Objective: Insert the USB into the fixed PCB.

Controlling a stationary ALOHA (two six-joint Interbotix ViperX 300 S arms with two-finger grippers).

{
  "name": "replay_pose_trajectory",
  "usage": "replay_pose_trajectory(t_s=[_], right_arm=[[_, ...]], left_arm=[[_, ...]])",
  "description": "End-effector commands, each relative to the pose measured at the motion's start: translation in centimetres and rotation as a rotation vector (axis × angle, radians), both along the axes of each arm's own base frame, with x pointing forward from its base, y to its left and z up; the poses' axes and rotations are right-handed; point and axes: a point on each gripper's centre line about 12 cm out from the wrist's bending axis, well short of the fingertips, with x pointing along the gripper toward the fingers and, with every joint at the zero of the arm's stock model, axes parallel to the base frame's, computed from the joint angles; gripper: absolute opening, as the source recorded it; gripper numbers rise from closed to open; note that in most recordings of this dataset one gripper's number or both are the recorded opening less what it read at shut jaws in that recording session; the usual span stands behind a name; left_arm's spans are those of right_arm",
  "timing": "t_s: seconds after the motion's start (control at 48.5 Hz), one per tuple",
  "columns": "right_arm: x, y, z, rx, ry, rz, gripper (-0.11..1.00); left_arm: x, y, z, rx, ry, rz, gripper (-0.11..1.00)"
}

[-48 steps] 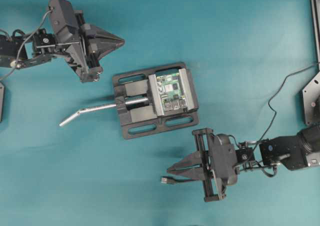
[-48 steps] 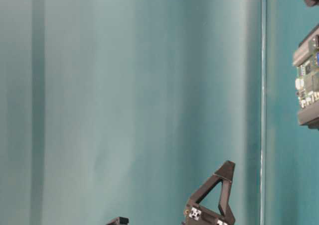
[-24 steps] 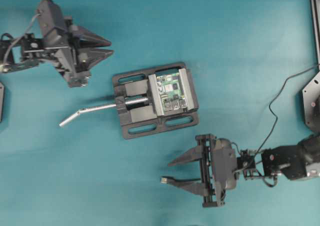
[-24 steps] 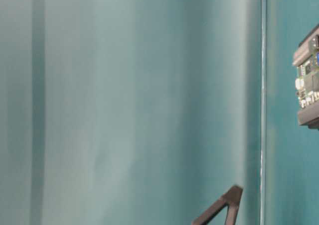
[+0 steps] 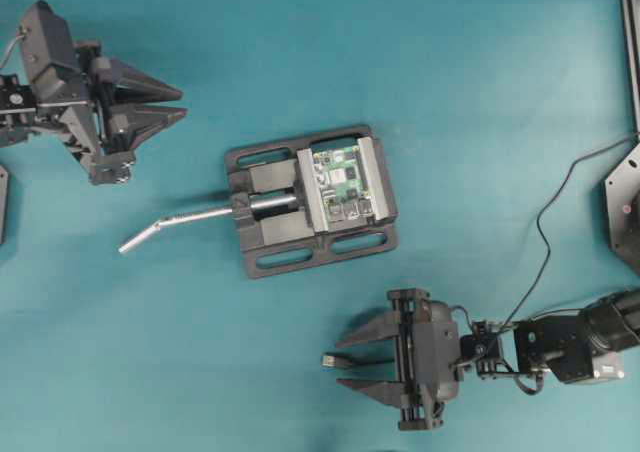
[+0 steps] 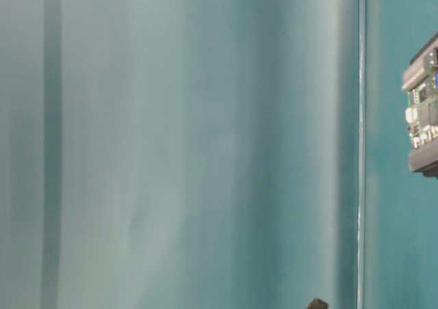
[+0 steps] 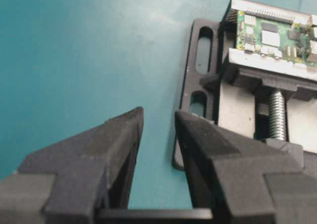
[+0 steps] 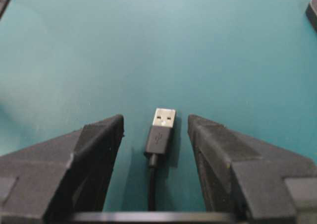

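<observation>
From overhead, the fixed PCB [image 5: 340, 182] sat clamped in the vise [image 5: 310, 200] mid-table, steadied for insertion. The right gripper [image 5: 345, 362] stood open, empty, straddling the USB [image 5: 329, 360]. Wrist view: the left gripper [image 7: 157, 120] idled, slightly parted, empty.

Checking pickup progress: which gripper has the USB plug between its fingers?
The right gripper: the USB plug lies between its open fingers, untouched. The left gripper brackets only bare table.
</observation>
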Motion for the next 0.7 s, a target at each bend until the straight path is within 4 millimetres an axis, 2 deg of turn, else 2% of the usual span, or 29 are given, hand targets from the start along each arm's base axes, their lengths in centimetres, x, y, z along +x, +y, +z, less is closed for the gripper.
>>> replay_pose_trajectory(t_s=[0.0, 0.454, 0.681], right_arm=[[0.2, 0.5, 0.9, 0.009, -0.027, -0.003, 0.60], [-0.3, 0.8, 0.0, -0.055, 0.015, -0.002, 0.60], [-0.6, 1.1, -0.4, -0.081, 0.030, 0.018, 0.51]], left_arm=[[0.0, 0.0, 0.6, 0.002, -0.025, 0.000, 0.35], [-0.9, -0.3, -0.4, 0.001, 0.007, -0.004, 0.35], [-1.9, -0.5, -1.2, -0.004, 0.028, -0.003, 0.35]])
